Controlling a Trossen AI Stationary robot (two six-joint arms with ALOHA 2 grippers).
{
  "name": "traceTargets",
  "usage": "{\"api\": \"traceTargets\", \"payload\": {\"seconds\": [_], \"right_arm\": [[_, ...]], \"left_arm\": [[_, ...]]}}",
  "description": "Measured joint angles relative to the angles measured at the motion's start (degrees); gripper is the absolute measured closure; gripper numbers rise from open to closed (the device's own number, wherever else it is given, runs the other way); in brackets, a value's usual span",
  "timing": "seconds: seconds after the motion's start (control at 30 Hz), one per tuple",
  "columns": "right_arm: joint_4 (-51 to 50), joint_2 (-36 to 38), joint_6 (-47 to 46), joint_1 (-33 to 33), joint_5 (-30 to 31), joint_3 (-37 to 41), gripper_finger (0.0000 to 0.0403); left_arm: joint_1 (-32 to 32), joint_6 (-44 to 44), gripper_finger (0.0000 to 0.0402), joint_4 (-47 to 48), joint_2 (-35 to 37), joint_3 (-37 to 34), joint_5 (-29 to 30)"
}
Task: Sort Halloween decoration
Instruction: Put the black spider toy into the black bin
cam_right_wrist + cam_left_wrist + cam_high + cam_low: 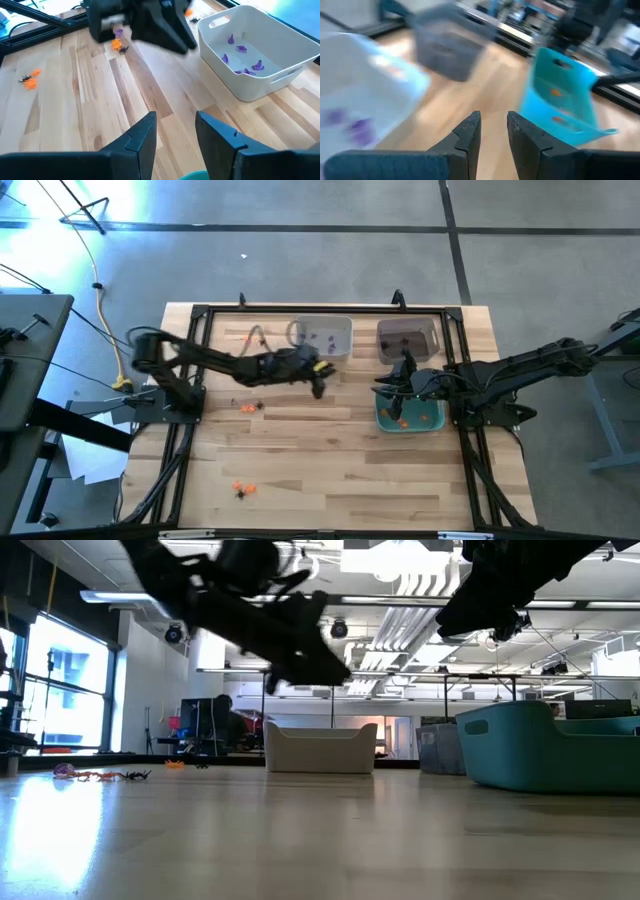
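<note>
No writing is showing anywhere. The left gripper, jaws apart and empty, is hovering beside the white bin; the right gripper, jaws apart, is hanging over the teal bin.

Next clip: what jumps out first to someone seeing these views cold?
Three bins sit toward the table's far right: a white bin holding purple trinkets, a dark bin beside it, and a teal bin with orange pieces in front of the dark one. The left tool hangs beside the white bin, apparently empty, while the right tool hovers open at the teal bin. Unsorted orange and black trinkets lie on the bare wood nearer the left.
</note>
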State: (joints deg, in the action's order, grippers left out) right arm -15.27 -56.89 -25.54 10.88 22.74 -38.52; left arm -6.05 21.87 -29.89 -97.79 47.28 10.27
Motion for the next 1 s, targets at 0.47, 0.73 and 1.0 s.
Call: {"api": "traceTargets", "payload": {"seconds": [0.47, 0.73, 1.0], "right_arm": [[-0.12, -0.01, 0.01, 0.0, 0.0, 0.0, 0.0269], [-0.11, 0.0, 0.01, 0.0, 0.0, 0.0, 0.0269], [-0.11, -0.01, 0.02, 0.0, 0.0, 0.0, 0.0269]], "left_arm": [[-4.26, 5.56, 0.0318, 10.57, 26.73, -23.94, 21.49], [-13.65, 10.99, 0.0318, 21.78, 30.13, -24.65, 22.25], [-23.18, 10.97, 0.0317, 22.46, 28.95, -24.65, 16.03]]}}
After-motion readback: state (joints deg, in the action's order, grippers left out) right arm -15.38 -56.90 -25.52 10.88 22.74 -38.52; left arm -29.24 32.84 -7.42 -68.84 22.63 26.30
